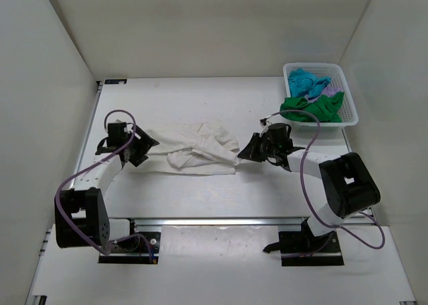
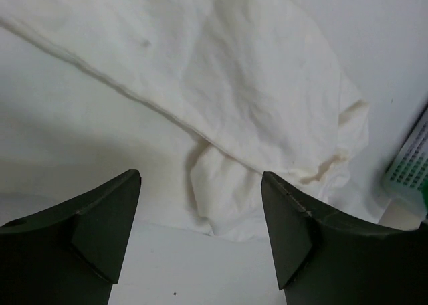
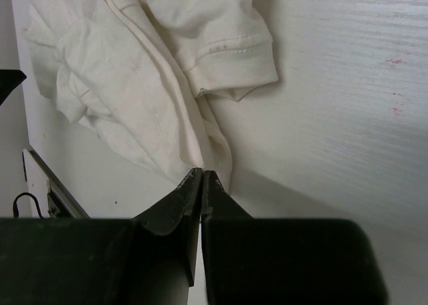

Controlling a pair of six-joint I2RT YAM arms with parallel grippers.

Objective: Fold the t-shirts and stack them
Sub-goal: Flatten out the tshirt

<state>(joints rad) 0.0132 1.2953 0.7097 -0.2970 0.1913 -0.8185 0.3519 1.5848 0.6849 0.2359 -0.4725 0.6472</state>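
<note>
The right gripper is pressed together at the edge of the crumpled cream-white t-shirt lying mid-table, though I cannot tell if any hem is caught. The left gripper gapes apart over the shirt's other end. A thin pinch may slip, or a one-sided pull may bunch the cloth on the smooth white table, which has white walls and a basket at the far right.
</note>
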